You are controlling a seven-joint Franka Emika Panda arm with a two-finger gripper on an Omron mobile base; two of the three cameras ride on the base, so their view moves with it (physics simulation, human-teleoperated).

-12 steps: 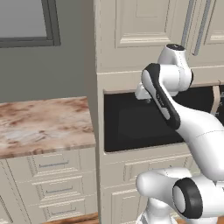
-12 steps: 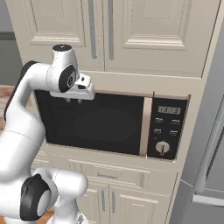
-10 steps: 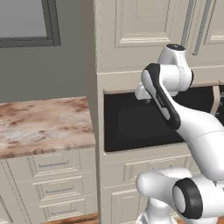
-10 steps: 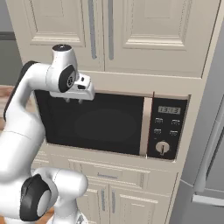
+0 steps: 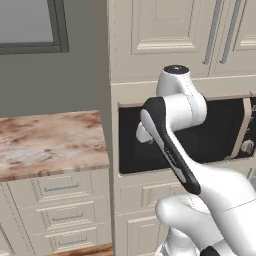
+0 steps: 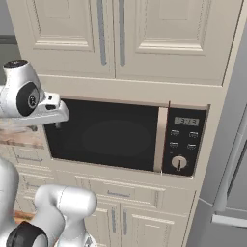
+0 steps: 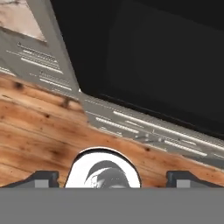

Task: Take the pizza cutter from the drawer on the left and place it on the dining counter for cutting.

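Observation:
My gripper (image 6: 57,125) hangs in front of the microwave's black door (image 6: 103,137), at its upper left corner, pointing down. In the hand view the gripper (image 7: 112,177) is open, its two dark fingertips (image 7: 41,177) wide apart with nothing between them, above the wooden floor (image 7: 39,131). The top drawer (image 5: 57,189) under the marbled worktop on the left is shut, with a slim silver handle. The pizza cutter and the dining counter are out of view.
A narrow marbled worktop (image 5: 50,142) lies left of the tall cream cabinet column (image 5: 165,45) that houses the microwave. Two more drawers (image 5: 62,217) sit below the top one. A grey fridge side (image 6: 231,159) stands at the right.
The arm has swung to the left and slightly down across the microwave front. The cabinets and the worktop stay in place, and the gripper remains open.

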